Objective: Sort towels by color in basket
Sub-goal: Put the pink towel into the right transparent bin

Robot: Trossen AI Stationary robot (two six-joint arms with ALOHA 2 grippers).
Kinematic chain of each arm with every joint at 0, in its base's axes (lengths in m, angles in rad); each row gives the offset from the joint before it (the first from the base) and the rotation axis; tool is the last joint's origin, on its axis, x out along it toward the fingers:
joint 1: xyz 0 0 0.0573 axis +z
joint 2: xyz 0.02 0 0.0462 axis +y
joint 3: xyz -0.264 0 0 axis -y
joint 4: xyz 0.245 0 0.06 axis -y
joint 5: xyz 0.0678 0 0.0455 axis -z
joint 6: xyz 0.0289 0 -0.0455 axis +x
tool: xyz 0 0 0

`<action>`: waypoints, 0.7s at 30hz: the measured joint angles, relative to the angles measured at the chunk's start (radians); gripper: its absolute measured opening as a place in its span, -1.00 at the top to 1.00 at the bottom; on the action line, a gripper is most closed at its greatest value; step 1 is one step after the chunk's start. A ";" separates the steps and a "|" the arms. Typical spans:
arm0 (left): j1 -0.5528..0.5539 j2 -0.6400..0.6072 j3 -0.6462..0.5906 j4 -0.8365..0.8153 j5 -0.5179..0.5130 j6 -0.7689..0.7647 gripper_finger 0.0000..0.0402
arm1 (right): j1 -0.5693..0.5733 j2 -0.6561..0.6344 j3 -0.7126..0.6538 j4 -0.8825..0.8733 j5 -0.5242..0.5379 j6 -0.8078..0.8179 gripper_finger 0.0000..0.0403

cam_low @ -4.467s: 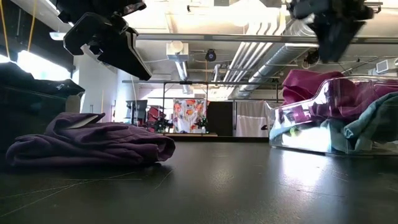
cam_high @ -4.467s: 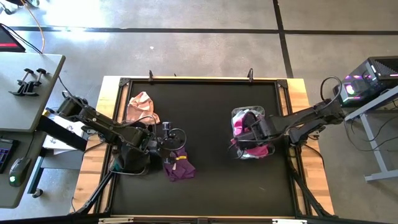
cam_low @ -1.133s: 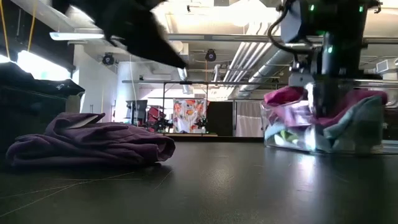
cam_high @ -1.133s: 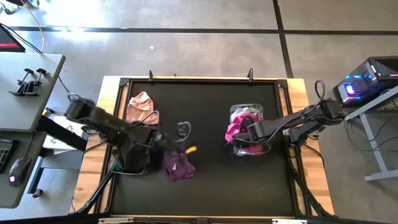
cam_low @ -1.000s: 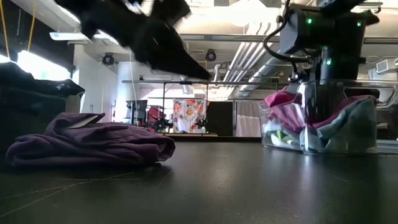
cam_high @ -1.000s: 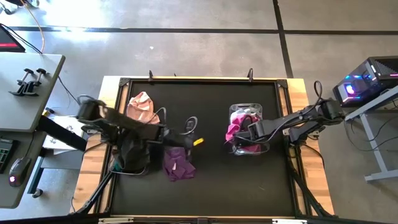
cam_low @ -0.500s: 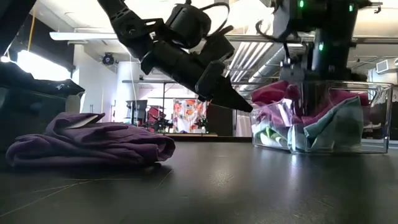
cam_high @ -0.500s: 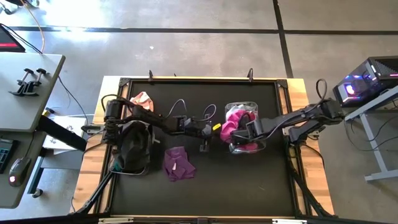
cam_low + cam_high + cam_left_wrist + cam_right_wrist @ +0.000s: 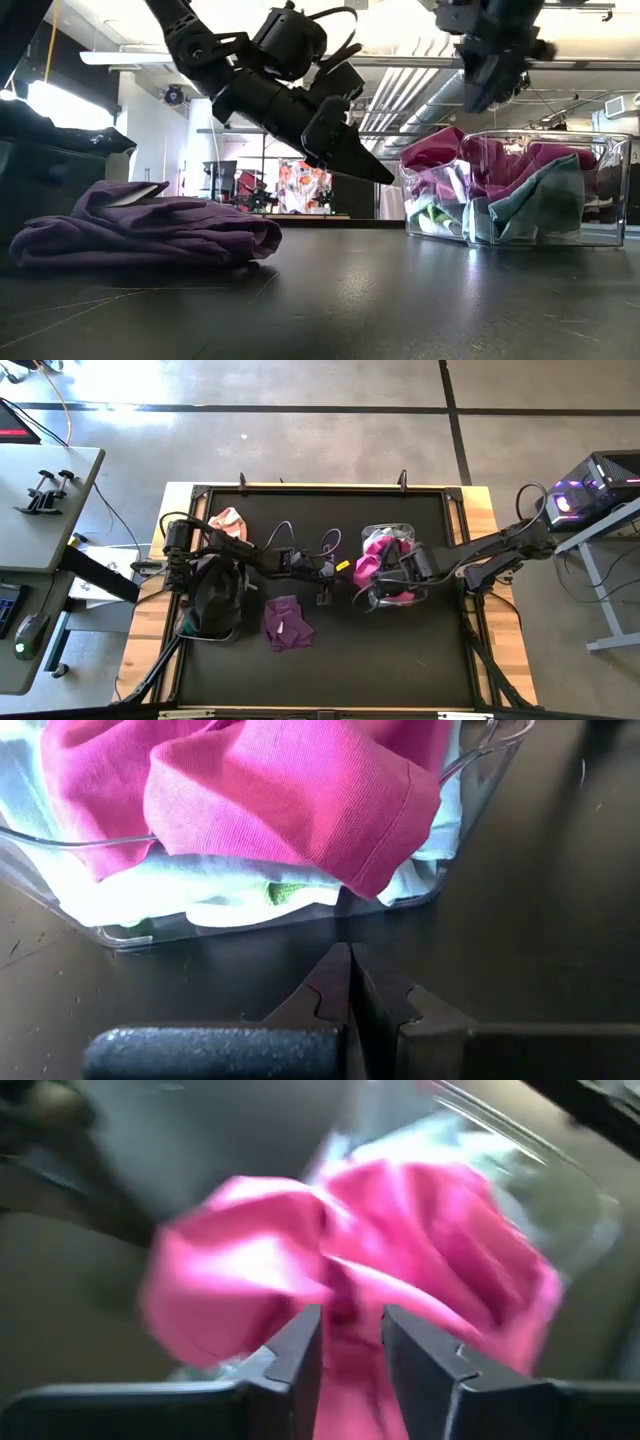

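A clear plastic basket stands on the black table right of centre. It holds towels. A magenta towel drapes over its left rim, and pale mint and lime ones lie under it. My left gripper reaches out slanting downward with its fingers shut. Its tip is just short of the basket's left wall. My right gripper hovers above the basket, open and holding nothing. The magenta towel lies below it. A purple towel lies crumpled flat on the table.
A pink towel lies near the table's far left corner. A dark heap of cloth sits by the left arm's base. Bare black table surface stretches across the near half. A raised frame edges the table.
My left arm has swung from above the purple towel toward the right, stretching out until its tip is beside the basket. My right gripper, which was down among the basket's towels, has risen clear above them. The basket has shifted slightly toward the left.
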 joint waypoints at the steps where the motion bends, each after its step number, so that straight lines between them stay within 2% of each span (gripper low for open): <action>1: 0.000 0.000 -0.009 0.019 0.000 -0.001 1.00 | -0.005 0.000 -0.005 0.044 -0.003 -0.034 0.53; 7: 0.000 0.000 -0.024 0.036 0.000 -0.002 1.00 | -0.085 0.001 -0.119 0.362 -0.111 -0.242 0.68; 15: -0.013 0.000 -0.024 0.027 0.000 0.022 1.00 | -0.213 0.001 -0.304 0.410 -0.186 -0.157 0.84; 18: -0.025 -0.016 -0.025 -0.007 -0.001 0.024 1.00 | -0.239 0.001 -0.387 0.519 -0.188 -0.142 0.89; 21: -0.055 -0.087 -0.025 -0.084 -0.072 0.062 1.00 | -0.251 0.000 -0.456 0.637 -0.204 -0.165 0.91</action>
